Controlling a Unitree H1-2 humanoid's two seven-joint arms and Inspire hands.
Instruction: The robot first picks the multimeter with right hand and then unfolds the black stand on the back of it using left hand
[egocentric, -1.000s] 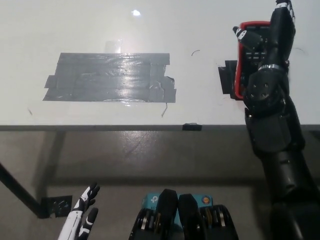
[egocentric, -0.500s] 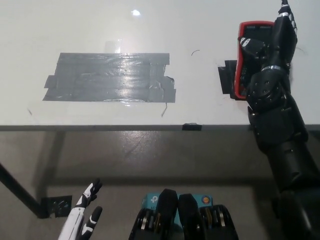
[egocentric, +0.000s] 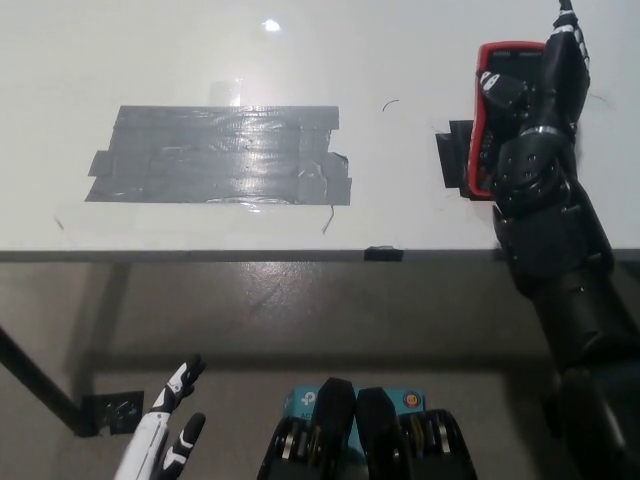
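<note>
Multimeter (egocentric: 492, 110) lying flat at about two o'clock on the white table (egocentric: 200, 50), red casing showing along its top and left edges, dark face turned up, so the black stand on the back is out of sight; resting partly on a small black patch (egocentric: 452, 158) stuck to the tabletop. Right hand (egocentric: 540, 110) laid over the right half of the meter, fingers (egocentric: 572, 35) reaching past its far end toward one o'clock; cannot tell whether clamped on the casing or merely resting on it, since palm and wrist hide the contact. Left hand (egocentric: 165, 430) idle at seven o'clock, well below the table edge, fingers spread and holding nothing. Large patch of grey tape (egocentric: 220, 155) at eleven o'clock, well apart from the work.

Likely a stiff plastic body inside a rubbery red sleeve (grippy rather than slippery); probably moderate in weight, dense enough to twist in a loose hold. Best taken across the two long red sides, near the middle of its length, leaving the back uncovered for the left hand. Face and dial better not squeezed. Stand probably a thin hinged flap, needing a fingertip under its free edge; firm hold from the right hand needed against that pull.
</note>
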